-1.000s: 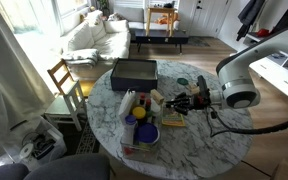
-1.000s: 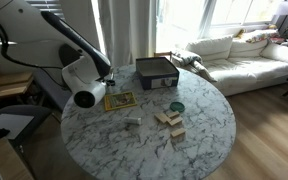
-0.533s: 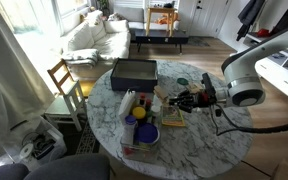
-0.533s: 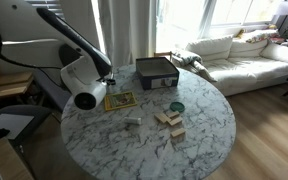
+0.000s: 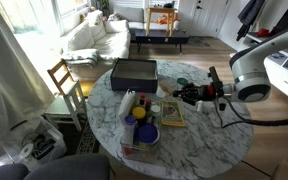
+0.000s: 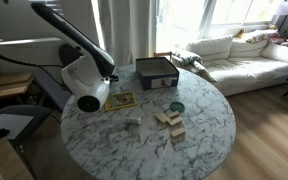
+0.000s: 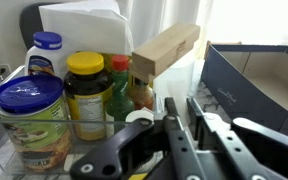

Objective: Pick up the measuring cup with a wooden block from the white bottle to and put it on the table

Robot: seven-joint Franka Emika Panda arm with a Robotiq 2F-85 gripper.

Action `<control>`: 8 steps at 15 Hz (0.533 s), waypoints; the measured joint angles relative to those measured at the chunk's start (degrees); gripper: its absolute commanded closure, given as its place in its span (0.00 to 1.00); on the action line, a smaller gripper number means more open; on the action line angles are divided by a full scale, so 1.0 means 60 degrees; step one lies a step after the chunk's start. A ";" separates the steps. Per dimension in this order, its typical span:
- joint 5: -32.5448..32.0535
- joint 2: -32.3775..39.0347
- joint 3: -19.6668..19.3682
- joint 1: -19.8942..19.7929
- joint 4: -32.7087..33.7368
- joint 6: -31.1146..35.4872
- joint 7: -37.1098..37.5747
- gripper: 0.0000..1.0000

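Note:
In the wrist view my gripper (image 7: 181, 104) has its jaws drawn close on the thin clear wall of the measuring cup (image 7: 180, 84). A tan wooden block (image 7: 165, 50) sticks out of the cup at a tilt. In an exterior view the gripper (image 5: 185, 96) hangs a little above the round marble table (image 5: 206, 142), to the right of a clear bin. The white bottle (image 5: 128, 102) lies in that bin. In an exterior view only the arm (image 6: 85, 82) shows and the gripper is hidden.
The clear bin (image 5: 125, 148) holds jars and bottles: a blue-lidded jar (image 7: 29, 112), a yellow-lidded jar (image 7: 87, 95). A dark open box (image 5: 134, 72) stands at the back. A yellow book (image 5: 171, 114) lies under the gripper. Loose wooden blocks (image 6: 170, 121) and a green dish (image 6: 176, 106) lie on the table (image 6: 209, 135).
The gripper has drawn back from the clear bin, to the right and slightly up, with its jaws unchanged.

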 measured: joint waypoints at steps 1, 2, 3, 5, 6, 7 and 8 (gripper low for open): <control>-0.0125 -0.0026 -0.0024 -0.0018 -0.0039 -0.0010 0.0000 0.96; -0.0297 -0.0064 -0.0055 -0.0034 -0.0100 -0.0011 0.0000 0.96; -0.0532 -0.0106 -0.0097 -0.0052 -0.0176 -0.0013 0.0002 0.96; -0.1046 -0.0209 -0.0206 -0.0110 -0.0369 -0.0026 0.0006 0.96; -0.1348 -0.0259 -0.0278 -0.0151 -0.0487 -0.0067 0.0011 0.96; -0.1642 -0.0313 -0.0361 -0.0195 -0.0614 -0.0147 0.0015 0.96; -0.1931 -0.0357 -0.0448 -0.0250 -0.0737 -0.0229 0.0017 0.96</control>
